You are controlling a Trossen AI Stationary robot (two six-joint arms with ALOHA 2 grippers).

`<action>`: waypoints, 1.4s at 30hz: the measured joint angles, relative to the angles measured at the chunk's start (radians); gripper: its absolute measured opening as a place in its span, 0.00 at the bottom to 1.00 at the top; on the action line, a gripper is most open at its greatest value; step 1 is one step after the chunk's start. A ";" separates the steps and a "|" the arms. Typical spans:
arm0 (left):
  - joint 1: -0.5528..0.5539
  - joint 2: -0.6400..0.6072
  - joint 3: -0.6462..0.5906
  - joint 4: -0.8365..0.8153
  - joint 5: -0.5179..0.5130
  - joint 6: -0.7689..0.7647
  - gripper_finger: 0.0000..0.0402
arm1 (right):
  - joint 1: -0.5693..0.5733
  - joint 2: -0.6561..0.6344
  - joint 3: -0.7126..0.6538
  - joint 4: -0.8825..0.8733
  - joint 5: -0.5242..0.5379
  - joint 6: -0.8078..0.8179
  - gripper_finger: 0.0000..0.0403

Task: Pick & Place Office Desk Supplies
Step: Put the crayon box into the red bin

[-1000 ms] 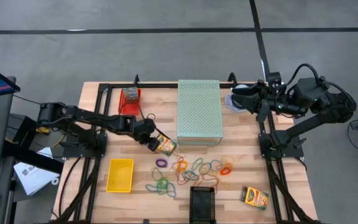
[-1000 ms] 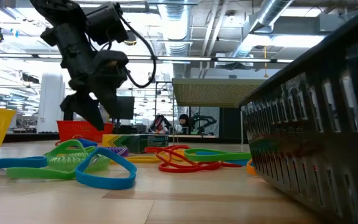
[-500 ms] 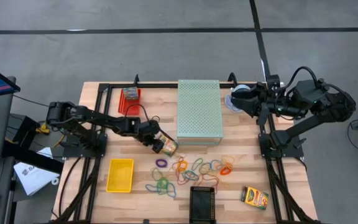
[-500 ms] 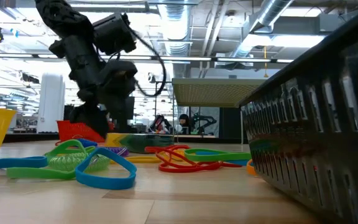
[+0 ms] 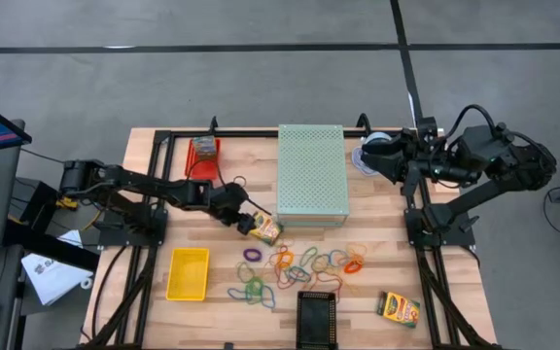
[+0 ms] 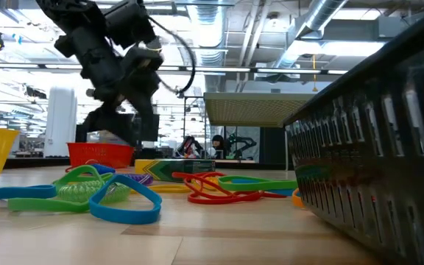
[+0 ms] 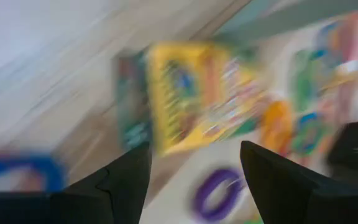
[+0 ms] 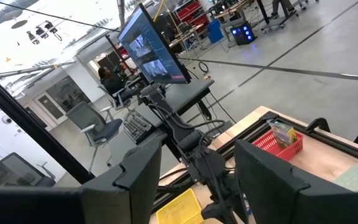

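The left claw (image 5: 245, 221) hovers spread just beside the crayon box (image 5: 265, 229), which lies on the bench (image 5: 154, 306) touching the green perforated box (image 5: 311, 175). I'd straddle the box squarely before closing. The right claw (image 5: 367, 156) waits spread at the far edge.

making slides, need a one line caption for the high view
Left gripper, open, beside a crayon box lying near the green perforated box; rubber bands scattered below; right gripper waits at the far edge.

Both pincers (image 5: 244, 221) (image 5: 366, 156) open, empty

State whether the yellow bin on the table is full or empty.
Empty: the high view shows only the bare yellow floor of the yellow bin, with the rubber bands lying outside it.
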 joint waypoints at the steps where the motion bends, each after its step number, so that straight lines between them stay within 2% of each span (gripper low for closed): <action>1: 0.000 0.000 -0.001 -0.034 -0.002 0.005 0.60 | 0.000 0.000 0.000 0.000 0.000 0.000 0.50; 6: -0.006 0.000 -0.001 -0.069 -0.006 0.037 0.55 | 0.000 0.000 0.000 -0.003 0.000 0.000 0.50; 18: -0.011 0.057 0.000 -0.003 -0.008 0.011 0.40 | -0.003 0.019 0.000 -0.006 0.000 0.001 0.50; 31: -0.005 0.130 -0.001 0.070 -0.026 0.005 0.38 | -0.002 0.026 0.000 -0.002 0.000 0.019 0.50; 35: -0.003 0.129 0.000 0.083 -0.027 0.005 0.31 | -0.002 0.026 0.000 -0.002 0.000 0.019 0.50; 42: 0.010 0.129 0.000 0.089 -0.027 0.006 0.13 | -0.002 0.026 0.000 -0.003 0.000 0.019 0.50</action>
